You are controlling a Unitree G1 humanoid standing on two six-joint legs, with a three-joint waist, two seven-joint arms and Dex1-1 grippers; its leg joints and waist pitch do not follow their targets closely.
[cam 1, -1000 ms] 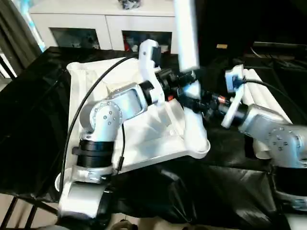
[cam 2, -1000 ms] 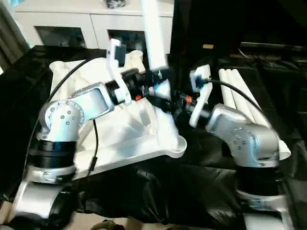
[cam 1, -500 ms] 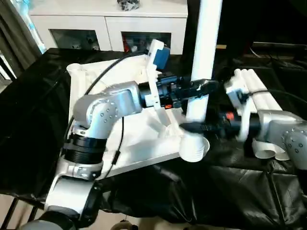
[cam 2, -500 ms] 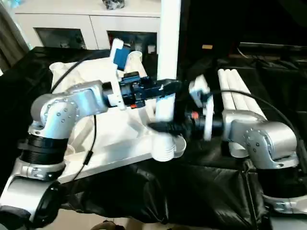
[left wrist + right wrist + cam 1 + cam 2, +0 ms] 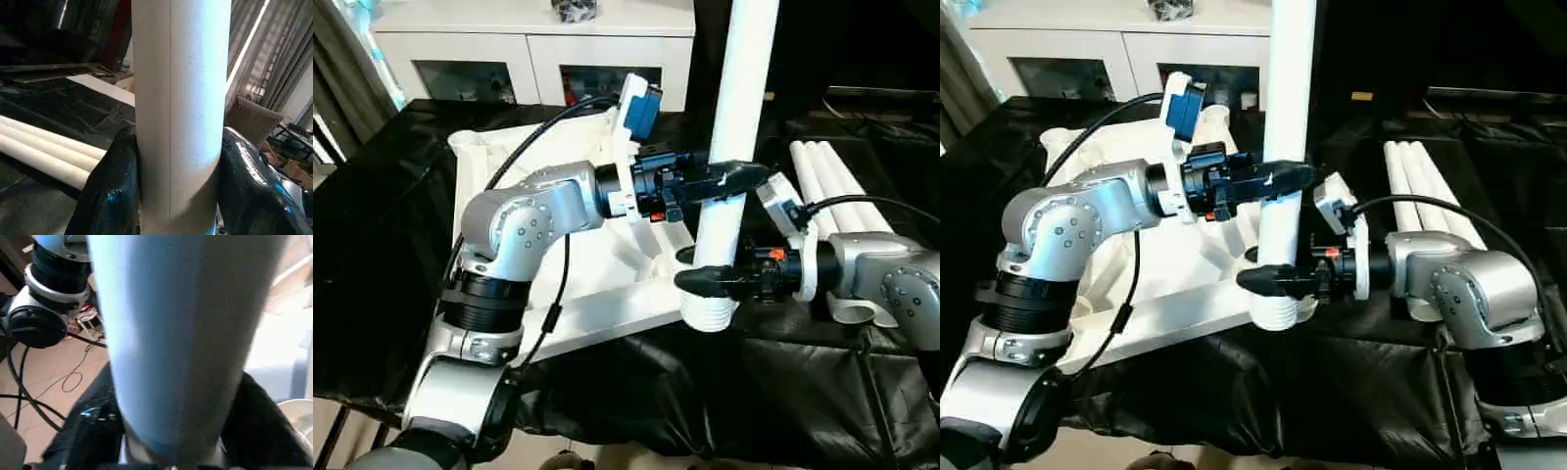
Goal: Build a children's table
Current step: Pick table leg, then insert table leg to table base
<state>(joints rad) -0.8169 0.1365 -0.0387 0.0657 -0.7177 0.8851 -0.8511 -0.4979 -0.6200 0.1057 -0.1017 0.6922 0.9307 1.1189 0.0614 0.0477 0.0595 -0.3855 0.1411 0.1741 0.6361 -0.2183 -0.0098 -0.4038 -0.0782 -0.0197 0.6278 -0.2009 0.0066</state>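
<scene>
One white tubular leg [image 5: 736, 127] stands upright over the near right corner of the white tabletop [image 5: 597, 308], which lies underside up on the black-covered table. The leg's ribbed lower end [image 5: 710, 313] hangs in the air above the corner, not in the socket. My left gripper [image 5: 734, 179] is shut on the leg at mid-height, its black fingers [image 5: 110, 196] pressed on both sides. My right gripper [image 5: 705, 282] clasps the same leg lower down, just above the ribbed end, fingers [image 5: 85, 431] flanking it.
Three spare white legs [image 5: 832, 181] lie side by side on the black cover to the right, behind my right forearm. A white glass-door cabinet [image 5: 529, 49] stands at the back. The table's front edge runs close below the tabletop.
The leg stayed roughly upright over the near right corner. My right gripper was already at the leg and moved down to its lower part. The left gripper kept its hold.
</scene>
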